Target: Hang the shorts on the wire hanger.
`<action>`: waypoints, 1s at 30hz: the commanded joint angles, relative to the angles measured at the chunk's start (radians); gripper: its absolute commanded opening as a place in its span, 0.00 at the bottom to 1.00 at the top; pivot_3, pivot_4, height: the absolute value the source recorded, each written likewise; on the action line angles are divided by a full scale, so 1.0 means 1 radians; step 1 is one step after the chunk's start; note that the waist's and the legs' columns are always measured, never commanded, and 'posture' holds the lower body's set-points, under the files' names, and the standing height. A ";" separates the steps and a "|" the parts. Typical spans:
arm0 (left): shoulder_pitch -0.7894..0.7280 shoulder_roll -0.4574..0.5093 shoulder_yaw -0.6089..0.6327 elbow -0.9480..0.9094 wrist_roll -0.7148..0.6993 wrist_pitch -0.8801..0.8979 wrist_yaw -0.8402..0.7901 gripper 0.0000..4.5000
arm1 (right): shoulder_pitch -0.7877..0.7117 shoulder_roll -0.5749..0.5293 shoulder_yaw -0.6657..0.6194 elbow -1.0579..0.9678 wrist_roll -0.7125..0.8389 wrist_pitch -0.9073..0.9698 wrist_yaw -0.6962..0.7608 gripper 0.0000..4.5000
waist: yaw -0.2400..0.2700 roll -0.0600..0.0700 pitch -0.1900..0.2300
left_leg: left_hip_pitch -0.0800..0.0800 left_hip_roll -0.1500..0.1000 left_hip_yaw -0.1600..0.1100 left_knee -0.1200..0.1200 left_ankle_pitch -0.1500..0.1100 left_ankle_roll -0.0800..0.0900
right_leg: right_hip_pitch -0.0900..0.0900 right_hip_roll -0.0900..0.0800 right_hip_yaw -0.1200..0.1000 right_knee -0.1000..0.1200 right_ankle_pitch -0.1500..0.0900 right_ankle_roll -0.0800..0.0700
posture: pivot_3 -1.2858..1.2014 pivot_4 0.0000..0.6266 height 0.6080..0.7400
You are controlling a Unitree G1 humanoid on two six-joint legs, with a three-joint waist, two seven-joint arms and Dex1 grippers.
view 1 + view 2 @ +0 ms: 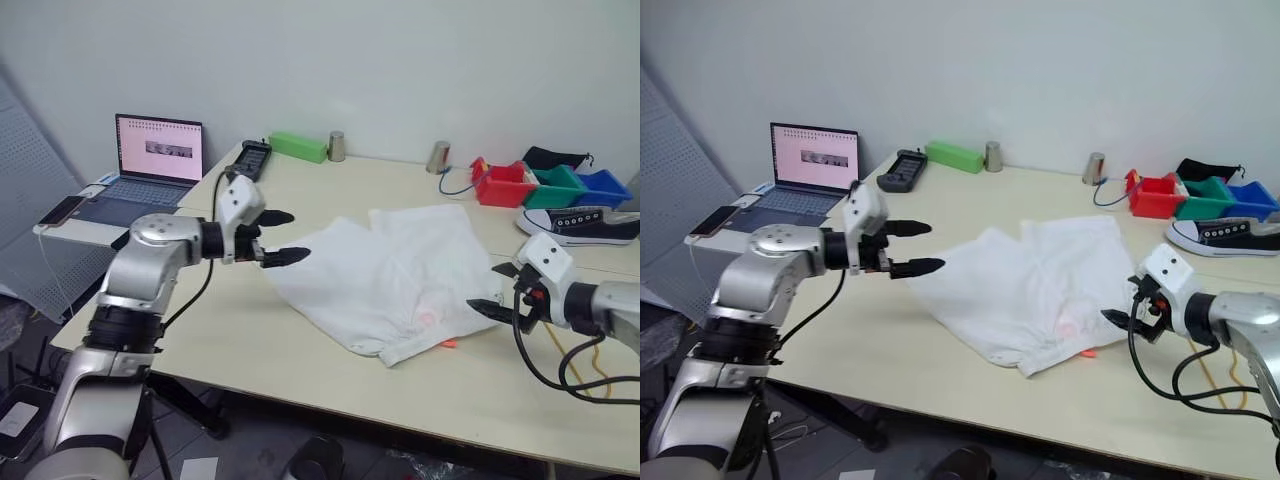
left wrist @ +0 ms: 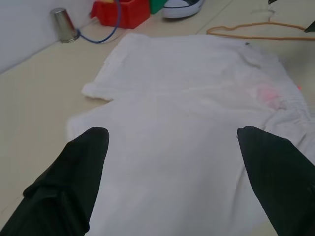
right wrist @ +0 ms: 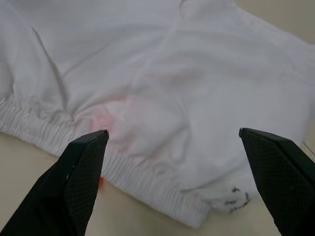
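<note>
The white shorts (image 1: 390, 275) lie spread flat in the middle of the pale table (image 1: 250, 330). Their gathered waistband faces the front right, and a faint pink mark (image 3: 106, 118) sits just above it. My left gripper (image 1: 285, 237) hovers open at the shorts' left edge, with nothing between its black fingers (image 2: 74, 172). At the waistband's right end my right gripper (image 1: 490, 290) is also open and empty. The thin gold wire hanger (image 2: 211, 32) lies on the table beyond the shorts' right side, near my right arm.
An open laptop (image 1: 155, 160) and a phone (image 1: 62, 210) sit on a side stand to the left. Along the back edge are a black device (image 1: 252, 158), a green box (image 1: 298, 147) and two metal cups (image 1: 338, 146). Red, green and blue bins (image 1: 505, 185) and a sneaker (image 1: 580, 225) stand at the back right.
</note>
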State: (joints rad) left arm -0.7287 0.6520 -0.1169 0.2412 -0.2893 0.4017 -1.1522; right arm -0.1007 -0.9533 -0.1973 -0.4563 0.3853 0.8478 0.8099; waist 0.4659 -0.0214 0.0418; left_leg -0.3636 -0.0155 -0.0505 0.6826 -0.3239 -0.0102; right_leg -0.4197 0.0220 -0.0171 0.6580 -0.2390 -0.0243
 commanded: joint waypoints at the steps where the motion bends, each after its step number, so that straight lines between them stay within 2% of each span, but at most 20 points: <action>1: -0.071 -0.029 -0.025 0.076 0.040 -0.085 -0.032 0.99 | 0.058 -0.007 -0.095 -0.093 0.026 0.037 -0.018 1.00 | -0.020 0.000 0.000 | 0.000 0.000 0.000 0.000 0.000 0.000 | 0.000 0.000 0.000 0.000 0.000 0.000 | 0.62 0.00 1.00; 5: -0.137 -0.057 -0.040 0.206 0.083 -0.163 -0.055 0.99 | 0.137 0.016 -0.134 -0.151 0.032 0.079 -0.056 1.00 | -0.066 0.000 0.000 | 0.000 0.001 -0.001 0.004 0.000 0.000 | 0.001 0.001 0.001 0.002 0.000 0.000 | 0.61 0.00 1.00; 10: -0.148 -0.065 -0.031 0.237 0.096 -0.187 -0.066 0.99 | 0.141 0.041 -0.130 -0.176 0.047 0.100 -0.091 1.00 | -0.144 0.000 0.000 | 0.003 0.004 -0.001 0.013 -0.001 0.003 | 0.010 0.004 0.002 0.004 -0.001 0.002 | 0.61 0.00 1.00; 11: -0.144 -0.065 -0.030 0.237 0.099 -0.189 -0.066 0.99 | 0.140 0.044 -0.123 -0.177 0.047 0.101 -0.096 1.00 | -0.157 0.000 0.000 | 0.003 0.005 -0.002 0.014 -0.001 0.003 | 0.011 0.005 0.002 0.004 -0.003 0.005 | 0.61 0.00 1.00; 16: -0.120 -0.053 -0.030 0.273 0.136 -0.230 -0.046 0.99 | 0.106 0.068 -0.063 -0.131 0.025 0.074 -0.119 1.00 | -0.225 -0.001 0.000 | 0.005 0.006 -0.003 0.014 -0.002 0.004 | 0.012 0.007 0.003 0.005 -0.003 0.005 | 0.61 0.00 1.00; 17: -0.123 -0.053 -0.029 0.294 0.147 -0.241 -0.035 0.99 | 0.094 0.073 -0.046 -0.114 0.017 0.065 -0.123 1.00 | -0.230 -0.001 0.000 | 0.006 0.007 -0.002 0.014 -0.002 0.004 | 0.012 0.008 0.004 0.005 -0.001 -0.001 | 0.61 0.00 1.00; 20: -0.141 -0.049 -0.035 0.409 0.203 -0.300 0.014 0.99 | 0.024 0.111 0.022 -0.040 -0.002 0.044 -0.149 1.00 | -0.256 -0.001 -0.001 | 0.006 0.008 -0.002 0.013 -0.003 0.006 | 0.012 0.009 0.004 0.005 -0.001 -0.002 | 0.62 0.00 1.00; 25: -0.167 -0.025 -0.029 0.583 0.248 -0.356 0.002 0.99 | -0.090 0.243 0.080 0.012 0.026 0.139 -0.235 1.00 | -0.277 -0.001 -0.001 | 0.009 0.009 -0.002 0.012 -0.006 0.010 | 0.012 0.009 0.005 0.007 -0.003 -0.004 | 0.62 0.00 1.00; 27: -0.166 -0.011 -0.026 0.611 0.253 -0.373 -0.023 0.99 | -0.144 0.357 0.049 0.021 0.070 0.252 -0.309 1.00 | -0.277 -0.001 -0.001 | 0.011 0.009 -0.003 0.012 -0.006 0.011 | 0.011 0.009 0.005 0.007 -0.002 -0.005 | 0.63 0.00 1.00; 30: -0.150 0.006 -0.006 0.560 0.217 -0.356 -0.085 0.99 | -0.211 0.572 -0.016 0.055 0.107 0.445 -0.442 1.00 | -0.278 -0.003 -0.002 | 0.011 0.009 -0.004 0.011 -0.006 0.011 | 0.011 0.009 0.005 0.008 -0.002 -0.005 | 0.63 0.00 1.00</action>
State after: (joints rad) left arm -0.8559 0.6447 -0.1522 0.8622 -0.0418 0.0547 -1.1985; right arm -0.2732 -0.4485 -0.1705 -0.4048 0.4575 1.1870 0.4451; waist 0.1880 -0.0239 0.0401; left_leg -0.3526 -0.0058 -0.0545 0.6935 -0.3302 0.0007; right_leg -0.4090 0.0297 -0.0119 0.6666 -0.2414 -0.0291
